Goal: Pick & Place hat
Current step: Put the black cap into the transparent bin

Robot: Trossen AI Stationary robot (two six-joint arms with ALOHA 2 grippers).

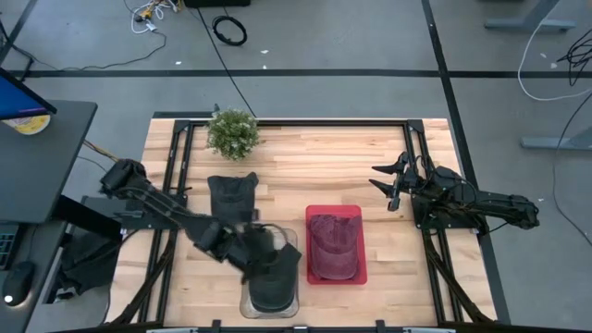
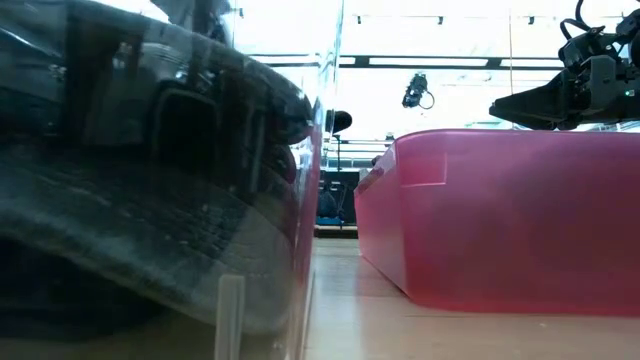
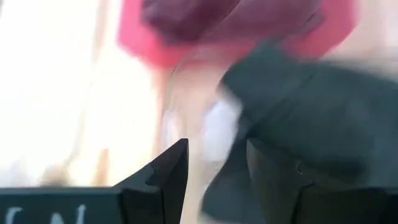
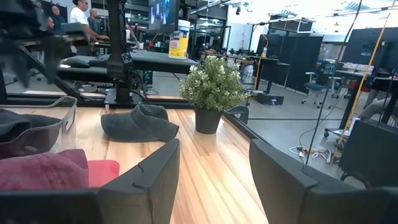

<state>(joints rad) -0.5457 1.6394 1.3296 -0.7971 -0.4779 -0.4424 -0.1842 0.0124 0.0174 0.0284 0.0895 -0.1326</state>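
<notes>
Where the left gripper (image 1: 265,262) hung over the clear bin (image 1: 294,242), its fingers (image 3: 166,171) stood apart, nothing clamped between them; a dark grey hat (image 1: 274,289) lay just ahead of the fingertips, inside that bin. In the low view the same hat (image 2: 130,230) pressed against the bin's transparent wall (image 2: 300,180).

Item: red bin (image 1: 361,268), just beside the clear bin on the side away from the left arm, walls almost touching. Contents: one maroon hat (image 1: 333,242), filling most of the floor.

Item: second dark grey hat (image 1: 232,196), flat on the wooden table (image 1: 314,166), behind the left gripper's fingers and outside both bins. In the right wrist view it (image 4: 140,124) sat beyond the fingertips, near the plant.

Item: small potted plant (image 1: 232,132), upright, near the table's far edge, apart from the loose hat.

Item: right gripper (image 1: 388,190), at the table's right side, well apart from both bins, raised off the wood. Fingers (image 4: 146,177) apart, empty. The red bin's corner and the maroon hat (image 4: 43,169) lay to one side of them.

Beyond the table: people (image 4: 81,12) standing in the room, too small to detail.
</notes>
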